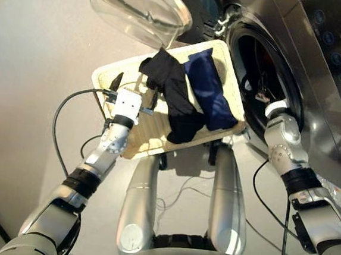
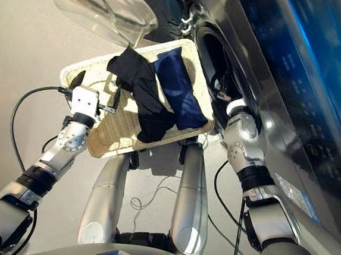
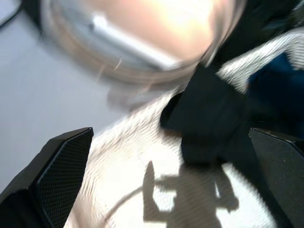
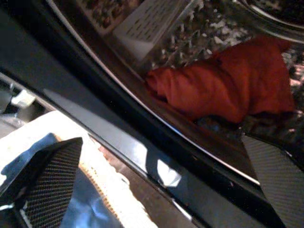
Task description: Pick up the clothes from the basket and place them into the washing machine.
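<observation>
Step in hand: one garment is loaded, two remain. The coral-red garment [image 4: 223, 80] lies inside the perforated drum [image 4: 199, 28] of the washing machine [image 1: 318, 75], clear of the porthole rim. The black garment [image 1: 173, 92] and the navy blue garment [image 1: 208, 89] lie in the basket [image 1: 119, 69], touching along one edge, the black one draped partly over the far rim. The round glass door [image 1: 139, 8] stands open above the basket's far end.

Right pincer [image 4: 156, 175]: positioned at the porthole mouth, fingers apart, nothing between them. The wrist view shows the red garment beyond the fingers, not in contact with them.

Left pincer [image 3: 171, 180]: positioned over the bare weave of the basket, just beside the black garment, fingers spread wide and empty.

Next move, as judged: the left pincer must shift sideways onto the black garment, descend until both fingers bracket a fold, and close on enough cloth to lift the whole piece. Caution: the black garment overlaps the navy one, so a deep grasp may drag both. The right arm should clear the porthole before a transfer.
</observation>
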